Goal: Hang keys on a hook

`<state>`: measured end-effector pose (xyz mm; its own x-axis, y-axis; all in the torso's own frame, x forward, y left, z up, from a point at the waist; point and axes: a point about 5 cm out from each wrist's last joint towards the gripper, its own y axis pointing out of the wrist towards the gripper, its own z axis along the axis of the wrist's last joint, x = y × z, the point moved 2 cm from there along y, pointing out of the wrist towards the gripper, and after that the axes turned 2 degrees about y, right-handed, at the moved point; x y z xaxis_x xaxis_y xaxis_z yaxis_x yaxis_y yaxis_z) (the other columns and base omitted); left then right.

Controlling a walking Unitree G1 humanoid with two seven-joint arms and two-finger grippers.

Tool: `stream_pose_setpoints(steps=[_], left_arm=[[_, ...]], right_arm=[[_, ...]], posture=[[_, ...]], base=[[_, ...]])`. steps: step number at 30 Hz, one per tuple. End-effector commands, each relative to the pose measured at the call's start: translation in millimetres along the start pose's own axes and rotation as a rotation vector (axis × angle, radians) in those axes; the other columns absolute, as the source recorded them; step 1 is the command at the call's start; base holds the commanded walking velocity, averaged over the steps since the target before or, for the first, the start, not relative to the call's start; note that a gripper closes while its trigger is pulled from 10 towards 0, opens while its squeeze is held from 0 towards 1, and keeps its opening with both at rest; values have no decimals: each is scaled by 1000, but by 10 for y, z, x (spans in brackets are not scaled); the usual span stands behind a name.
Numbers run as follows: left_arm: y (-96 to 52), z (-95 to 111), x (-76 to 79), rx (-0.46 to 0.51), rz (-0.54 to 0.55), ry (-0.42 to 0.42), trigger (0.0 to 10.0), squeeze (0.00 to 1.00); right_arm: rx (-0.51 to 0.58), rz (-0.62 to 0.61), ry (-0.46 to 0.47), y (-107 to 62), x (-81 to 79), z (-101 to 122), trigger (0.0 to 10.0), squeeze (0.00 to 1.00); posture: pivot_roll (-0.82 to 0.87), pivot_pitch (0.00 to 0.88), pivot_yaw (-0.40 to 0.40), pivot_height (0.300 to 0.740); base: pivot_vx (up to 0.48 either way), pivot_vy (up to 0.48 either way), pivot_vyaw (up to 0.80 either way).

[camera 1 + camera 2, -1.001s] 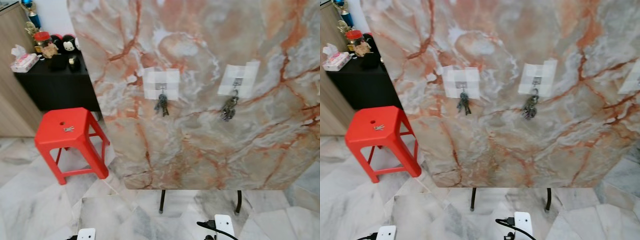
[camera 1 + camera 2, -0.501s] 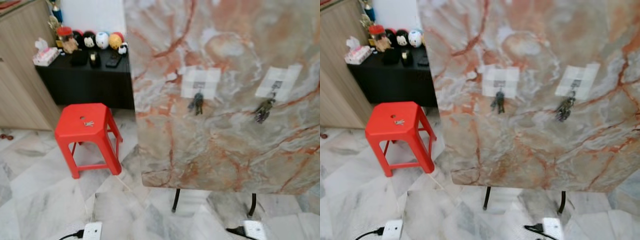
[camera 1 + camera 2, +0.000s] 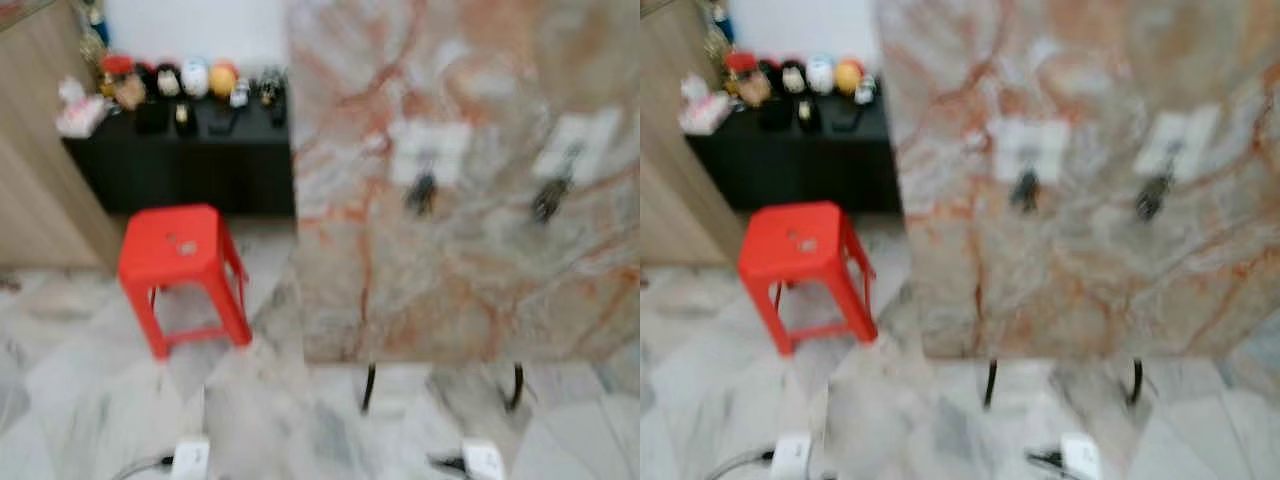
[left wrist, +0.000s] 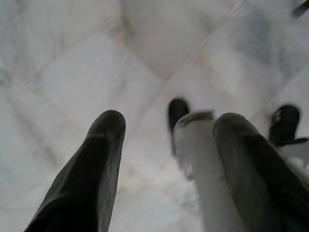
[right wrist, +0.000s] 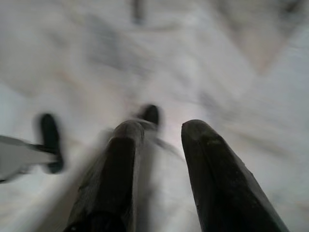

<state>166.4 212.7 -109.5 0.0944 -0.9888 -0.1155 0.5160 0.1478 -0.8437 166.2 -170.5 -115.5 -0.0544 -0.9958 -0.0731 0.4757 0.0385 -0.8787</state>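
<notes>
Comparing with a second ago, I see the whole head picture has slid right and blurred, so the camera is turning, not the things. A red plastic stool (image 3: 182, 258) now sits left of centre, with a small loose key bunch (image 3: 183, 247) on its seat. Upper right, the tall marble-patterned board (image 3: 470, 190) carries two dark key bunches (image 3: 423, 192) under white taped hooks (image 3: 430, 150). Left gripper (image 4: 166, 130) hangs released over pale floor tiles (image 4: 77, 82); right gripper (image 5: 159, 126) likewise spread, grasping nothing. I judge the stool's keys are next.
</notes>
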Motion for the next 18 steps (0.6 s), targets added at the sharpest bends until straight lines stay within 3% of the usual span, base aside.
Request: stream_pose_setpoints(steps=[1, 4, 7, 18], left_arm=[[-1, -30, 65, -17, -11, 6, 10000, 0], [-1, -30, 71, -17, -11, 7, 10000, 0], [-1, -30, 74, -18, -12, 10, 10000, 0], [-1, -30, 80, -18, -11, 11, 10000, 0]], right_arm=[[-14, -22, -7, 2, -11, -26, 10000, 0], [3, -8, -7, 35, -200, 93, 10000, 0], [16, -5, -9, 43, -244, 145, 10000, 0], [47, -10, -6, 48, -217, 287, 10000, 0]], posture=[[-88, 52, -11, 740], [-88, 52, -11, 740], [-88, 52, -10, 740], [-87, 53, -10, 740]], base=[[0, 315, 0], [0, 314, 0], [0, 314, 0], [0, 312, 0]])
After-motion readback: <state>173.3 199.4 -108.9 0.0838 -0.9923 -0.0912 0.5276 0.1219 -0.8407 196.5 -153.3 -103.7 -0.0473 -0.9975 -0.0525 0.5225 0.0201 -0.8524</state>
